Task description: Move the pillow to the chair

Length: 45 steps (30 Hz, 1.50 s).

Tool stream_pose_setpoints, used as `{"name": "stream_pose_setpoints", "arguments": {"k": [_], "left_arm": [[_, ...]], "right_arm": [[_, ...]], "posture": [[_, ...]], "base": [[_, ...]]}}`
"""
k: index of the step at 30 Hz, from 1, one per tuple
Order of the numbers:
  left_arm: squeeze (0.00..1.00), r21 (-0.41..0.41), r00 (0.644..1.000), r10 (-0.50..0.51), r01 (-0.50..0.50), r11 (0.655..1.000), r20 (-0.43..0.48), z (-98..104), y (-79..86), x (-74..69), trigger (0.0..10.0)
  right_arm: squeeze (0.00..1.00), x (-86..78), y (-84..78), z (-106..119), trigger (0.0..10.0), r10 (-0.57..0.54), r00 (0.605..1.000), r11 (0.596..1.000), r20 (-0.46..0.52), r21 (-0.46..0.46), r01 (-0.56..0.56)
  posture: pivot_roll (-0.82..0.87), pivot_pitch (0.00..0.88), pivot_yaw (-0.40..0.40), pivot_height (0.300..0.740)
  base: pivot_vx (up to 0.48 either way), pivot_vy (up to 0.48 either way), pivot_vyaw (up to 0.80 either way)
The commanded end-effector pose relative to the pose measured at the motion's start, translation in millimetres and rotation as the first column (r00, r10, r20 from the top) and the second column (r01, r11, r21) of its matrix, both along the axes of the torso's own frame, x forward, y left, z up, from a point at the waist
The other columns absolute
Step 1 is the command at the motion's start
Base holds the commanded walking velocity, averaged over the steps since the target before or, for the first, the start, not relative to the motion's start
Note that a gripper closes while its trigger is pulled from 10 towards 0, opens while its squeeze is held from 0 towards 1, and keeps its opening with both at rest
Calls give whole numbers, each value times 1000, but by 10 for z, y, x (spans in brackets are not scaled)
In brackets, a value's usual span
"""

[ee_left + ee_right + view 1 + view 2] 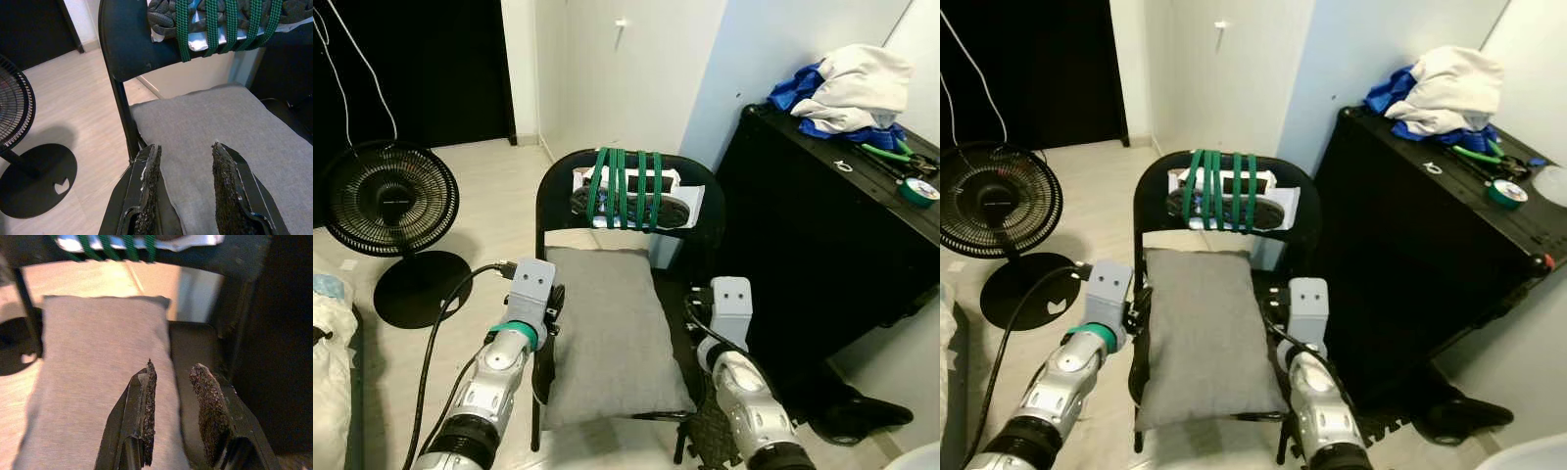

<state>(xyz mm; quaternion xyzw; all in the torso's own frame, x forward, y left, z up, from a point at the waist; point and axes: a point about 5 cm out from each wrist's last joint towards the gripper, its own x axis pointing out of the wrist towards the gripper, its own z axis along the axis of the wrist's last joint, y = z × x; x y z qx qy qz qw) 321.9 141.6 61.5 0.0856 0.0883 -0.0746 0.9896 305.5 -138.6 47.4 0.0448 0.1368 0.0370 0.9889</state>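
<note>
— Our left end effector (182, 188) and right end effector (176, 418) sit nearest, both parted with nothing between the fingers, flanking the grey pillow (607, 333).

— We'd judge it placed: it lies flat on the black chair (558, 191). Next we'd back away. The seat's front edge is mostly hidden.

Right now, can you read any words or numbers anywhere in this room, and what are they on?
No words or numbers can be read.
The white packet strapped to the chair under green bands: any print is too small and blurred to read.
The green tape roll on the black cabinet: no readable label.
The fan base has a small white mark, a shape rather than letters.
</note>
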Motion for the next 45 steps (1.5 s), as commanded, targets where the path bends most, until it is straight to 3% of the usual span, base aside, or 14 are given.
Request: {"name": "stream_pose_setpoints", "arguments": {"k": [1,9,14,23,32,41,45], "left_arm": [[0,-3,1000,-9,9,1000,-14,-60,-12,-42,10000],[0,0,999,-17,17,1000,-28,-110,15,-106,10000],[0,14,999,-22,22,1000,-35,-139,51,-123,10000],[0,9,999,-18,18,1000,-35,-156,24,-150,10000],[0,-35,999,21,-22,999,-42,-146,18,-129,10000],[0,-42,999,-18,16,999,-29,-108,-43,-106,10000],[0,-70,998,33,-37,997,-53,-141,0,-119,10000]], "right_arm": [[0,-32,-21,-33,10000,3,1000,1000,-17,28,-3],[0,-52,23,-87,10000,25,998,995,-66,95,-19],[0,-53,102,-60,10000,79,996,997,-42,21,-78],[0,-66,78,-140,10000,79,993,994,-90,-64,-85],[0,-78,44,-162,10000,32,995,996,-93,-74,-39],[0,-126,27,-203,10000,13,995,997,-98,-74,-20],[0,-123,26,-203,10000,17,995,997,-98,-79,-25]], "posture": [[-50,0,-53,740],[-41,0,-39,740],[-40,0,-50,740],[-33,0,-50,740],[-36,0,-27,740],[-36,0,-24,740],[-35,0,-31,740]], "base": [[0,0,0],[0,0,0],[0,0,0],[0,0,0],[0,0,0],[0,-203,0],[0,0,0]]}}
